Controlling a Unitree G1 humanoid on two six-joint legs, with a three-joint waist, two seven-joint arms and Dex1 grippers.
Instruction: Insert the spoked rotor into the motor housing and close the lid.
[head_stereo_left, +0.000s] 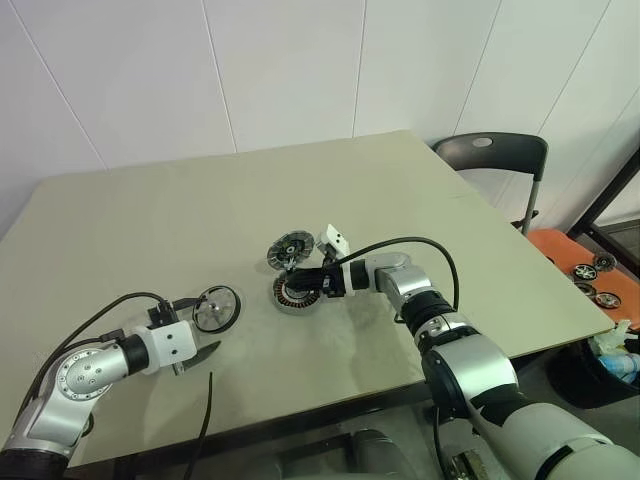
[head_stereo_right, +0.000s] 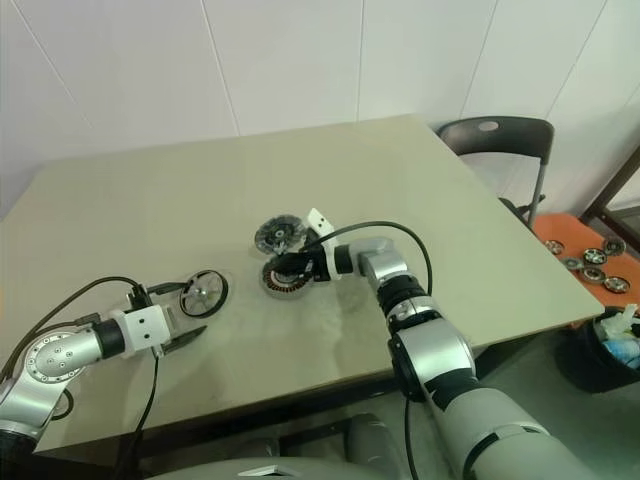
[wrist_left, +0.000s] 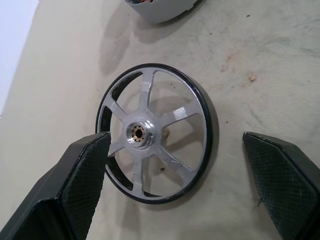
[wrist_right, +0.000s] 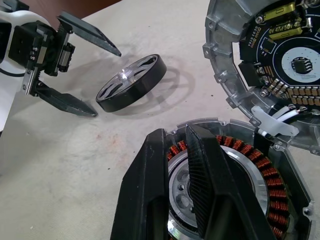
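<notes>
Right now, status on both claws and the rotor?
Left claw open, straddling silver spoked black-rimmed rotor on table. Right claw shut over copper-wound housing. Nothing between.

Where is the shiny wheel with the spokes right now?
The spoked rotor lies tilted on the table on the robot's left, between the open left gripper's fingers, apart from the motor housing.

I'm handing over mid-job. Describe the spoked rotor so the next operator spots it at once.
On the beige table, look at the near left part, between the fingers of the open left gripper. The spoked rotor lies tilted there: a dark-rimmed ring with silver spokes and open gaps, unlike the copper-wound motor housing and the lid further right.
</notes>
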